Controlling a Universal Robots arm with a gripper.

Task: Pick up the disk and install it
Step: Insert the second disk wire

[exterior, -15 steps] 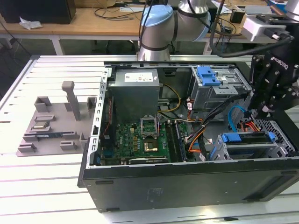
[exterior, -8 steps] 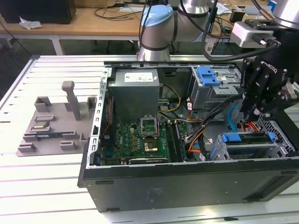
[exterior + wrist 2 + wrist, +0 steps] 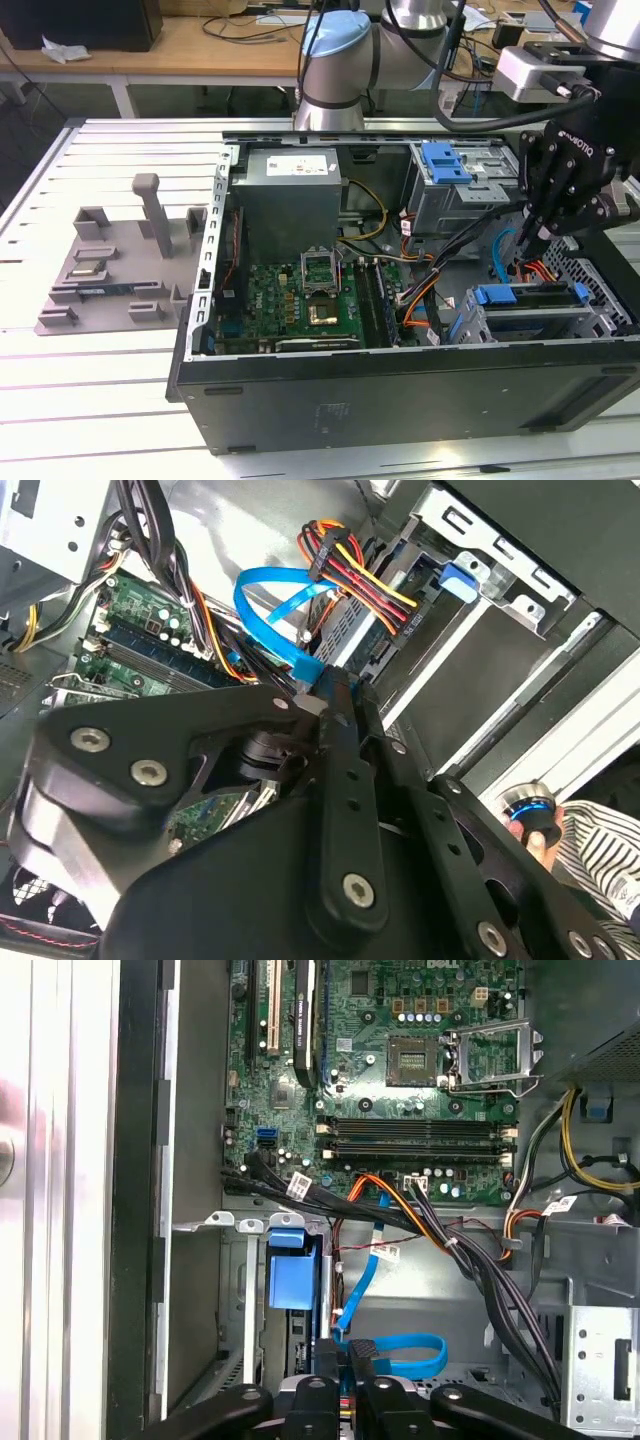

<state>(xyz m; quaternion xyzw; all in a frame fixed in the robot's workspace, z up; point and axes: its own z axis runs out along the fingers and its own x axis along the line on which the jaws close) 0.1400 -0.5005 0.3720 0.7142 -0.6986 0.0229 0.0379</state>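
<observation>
The disk (image 3: 535, 303) lies in the lower drive cage at the case's front corner, on the exterior view's right. Its blue carrier bracket (image 3: 495, 295) faces the motherboard. In the first wrist view the bracket's blue tab (image 3: 287, 1280) shows at the mouth of the bay, and in the second wrist view the tab (image 3: 455, 578) sits on the cage edge. My black gripper (image 3: 540, 242) reaches down into the case just beside the cage, among the blue data cable (image 3: 400, 1352) and the power leads (image 3: 350, 565). Its fingers (image 3: 335, 1365) are nearly closed, with what looks like the blue data cable held between them.
A grey power supply (image 3: 290, 195) and an upper drive cage with a blue latch (image 3: 445, 162) line the case's far side. The motherboard (image 3: 310, 300) fills the middle. A grey fixture plate (image 3: 110, 270) lies outside on the exterior view's left. A person's hand (image 3: 540, 830) holds a round knob nearby.
</observation>
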